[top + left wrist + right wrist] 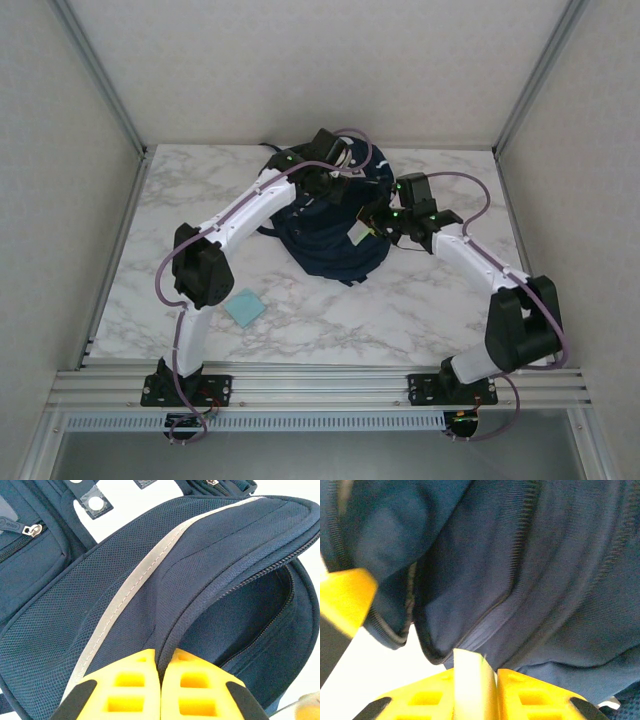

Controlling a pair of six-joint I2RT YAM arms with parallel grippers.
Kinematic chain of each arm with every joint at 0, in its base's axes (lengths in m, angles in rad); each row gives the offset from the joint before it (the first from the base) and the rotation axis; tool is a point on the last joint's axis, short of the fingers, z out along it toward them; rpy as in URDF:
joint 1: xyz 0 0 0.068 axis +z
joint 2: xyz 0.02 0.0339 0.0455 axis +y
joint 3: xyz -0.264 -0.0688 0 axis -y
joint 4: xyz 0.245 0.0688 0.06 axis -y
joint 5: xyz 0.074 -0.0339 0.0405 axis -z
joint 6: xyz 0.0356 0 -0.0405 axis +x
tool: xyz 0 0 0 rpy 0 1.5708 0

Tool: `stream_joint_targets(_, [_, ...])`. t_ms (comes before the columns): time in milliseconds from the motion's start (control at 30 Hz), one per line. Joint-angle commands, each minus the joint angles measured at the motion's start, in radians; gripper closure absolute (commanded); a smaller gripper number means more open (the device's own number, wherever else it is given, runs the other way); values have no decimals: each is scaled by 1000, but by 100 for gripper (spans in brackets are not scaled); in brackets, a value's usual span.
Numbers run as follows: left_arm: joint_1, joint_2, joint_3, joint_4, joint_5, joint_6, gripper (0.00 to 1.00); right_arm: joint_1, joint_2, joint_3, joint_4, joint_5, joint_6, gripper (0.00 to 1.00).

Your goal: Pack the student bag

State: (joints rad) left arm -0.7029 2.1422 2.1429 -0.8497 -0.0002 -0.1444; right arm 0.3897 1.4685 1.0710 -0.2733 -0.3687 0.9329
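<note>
The student bag (325, 245) lies in the middle of the marble table, dark navy with a pale stripe (135, 580). My left gripper (335, 188) reaches over its far side and is shut on the corded edge of the bag's flap (161, 655), holding that edge up. Beneath the flap, a zipped compartment gapes open (260, 615). My right gripper (372, 226) is at the bag's right side, shut on a pale yellow-green flat pad (470, 680). The pad's top edge stands just in front of the bag's dark fabric (520, 555), near an open zipper seam (420, 605).
A light blue square sheet (245, 308) lies on the table in front of the bag, near the left arm's elbow. White walls with metal posts enclose the table on three sides. A blurred yellow shape (345, 600) sits at the left edge of the right wrist view.
</note>
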Motion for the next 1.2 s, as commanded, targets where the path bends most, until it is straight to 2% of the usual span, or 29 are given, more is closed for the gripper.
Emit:
stream_joint_targets(0, [10,-21,1,36,17,-37,100,10,-71,16,-47,-18,-38,77])
stream_joint_targets(100, [10,-15,8,35,22,-38,100,9,-81,-11,-21,-20,-31,84])
stream_joint_targets(167, [10,-12,14,27,25,-38,100,9,-77,-23,11,-18,-24,100])
stream_joint_targets(400, [9,-18,15,20,20,-40,100,10,-39,-10,86,28,-26,100])
stream_joint_targets(500, [10,-18,16,23,31,-52,100,9,18,-9,190,29,7,100])
stream_joint_targets(667, [9,-21,18,19,42,-65,100,12,141,-37,466,48,155,100])
stream_joint_targets(800, [10,-34,18,19,42,-78,100,30,241,-39,613,122,241,100])
stream_joint_targets(933, [10,-42,18,26,48,-97,100,65,329,-66,783,262,364,100])
stream_joint_targets(1067, [10,-41,17,31,60,-113,100,100,398,-88,892,371,467,97])
stream_joint_targets(1100, [10,-41,15,31,59,-115,100,102,404,-89,896,380,478,94])
stream_joint_targets(1167, [10,-40,15,31,54,-116,100,105,402,-97,895,382,478,81])
